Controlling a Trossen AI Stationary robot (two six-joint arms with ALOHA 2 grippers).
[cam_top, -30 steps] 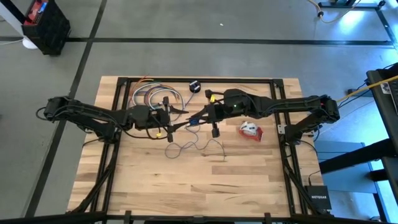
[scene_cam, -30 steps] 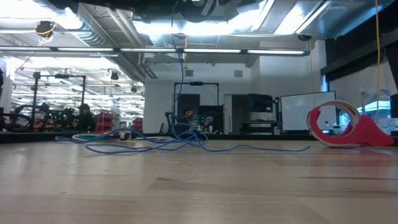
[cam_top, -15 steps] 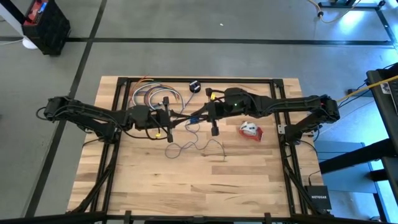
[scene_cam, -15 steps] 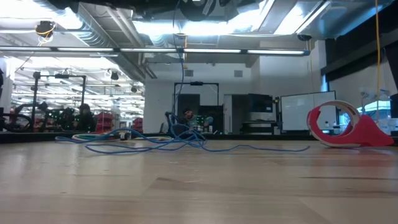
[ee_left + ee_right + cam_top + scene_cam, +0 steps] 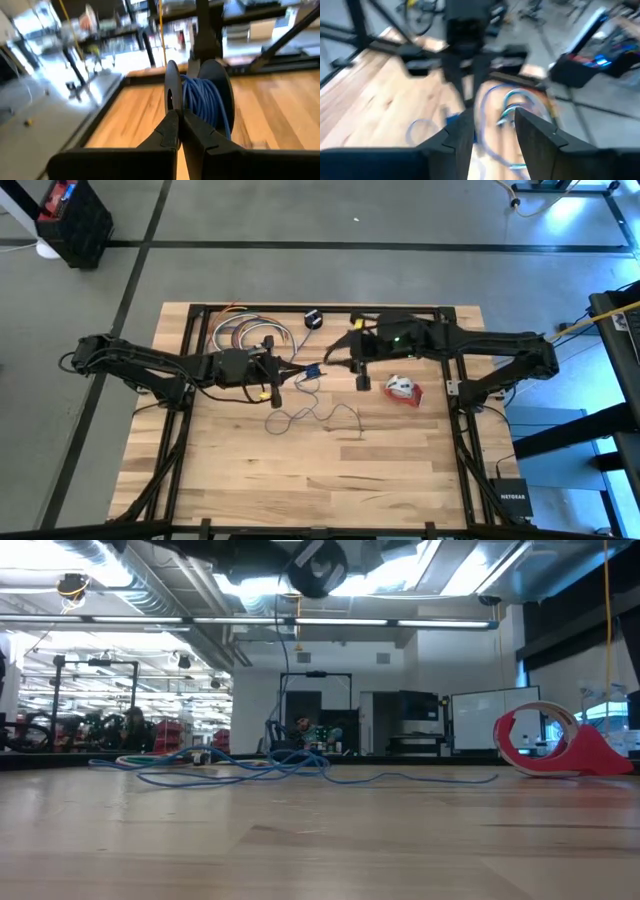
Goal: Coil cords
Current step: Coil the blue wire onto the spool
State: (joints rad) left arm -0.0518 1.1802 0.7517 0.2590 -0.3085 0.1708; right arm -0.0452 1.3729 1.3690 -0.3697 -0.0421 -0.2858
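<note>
With my left claw [image 5: 178, 120] clamped on the cord [image 5: 310, 415] at its blue spool [image 5: 205, 102] and my right claw [image 5: 492, 125] open beside it, I wind slowly, keeping tension.

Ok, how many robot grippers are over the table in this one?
2. The left gripper, near the table's centre, is shut on the blue cord spool. The right gripper, open, hovers just right of that spool. None seems hidden.
</note>
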